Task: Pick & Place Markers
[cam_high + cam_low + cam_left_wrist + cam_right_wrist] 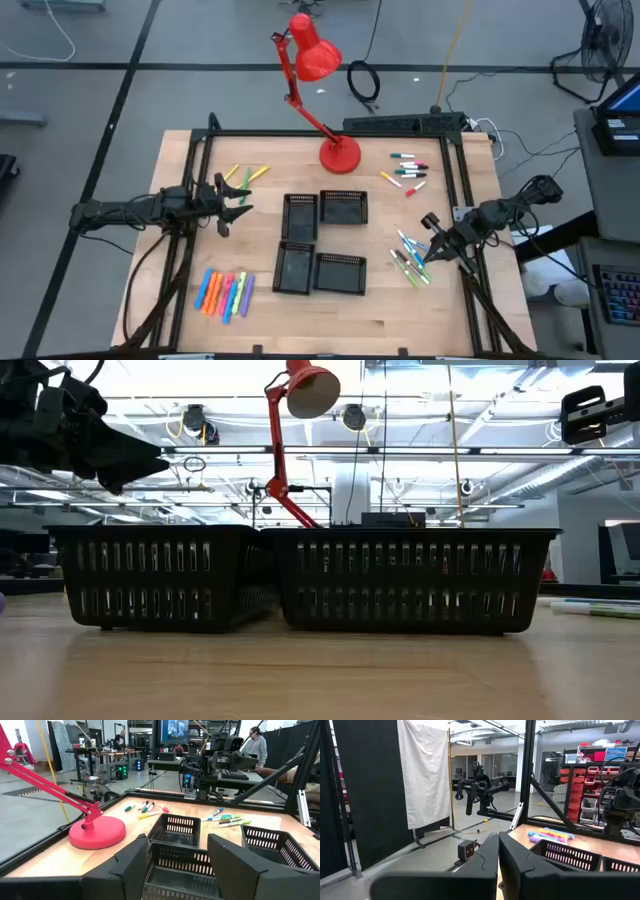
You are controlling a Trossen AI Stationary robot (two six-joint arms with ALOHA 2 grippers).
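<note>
Hovering left gripper (237,203), jaws wide, empty, near yellow-green markers (244,175) at far left of table (400,310). Drop straight over one marker, close across barrel. Right gripper (428,240) jaws closed.

The wooden table (330,320) carries four black mesh trays (322,242) (clustered centrally), a red desk lamp (339,154), and scattered marker groups (225,293).

Four trays (325,243) clustered mid-table (420,310), two by two. Lamp (339,154) behind them, near far edge. Markers in four groups: near left edge toward far corner (245,174); front-left corner (225,293); far-right corner (407,170); along right edge (410,255), beside right gripper (432,247). Left gripper (228,203) left of trays.
</note>
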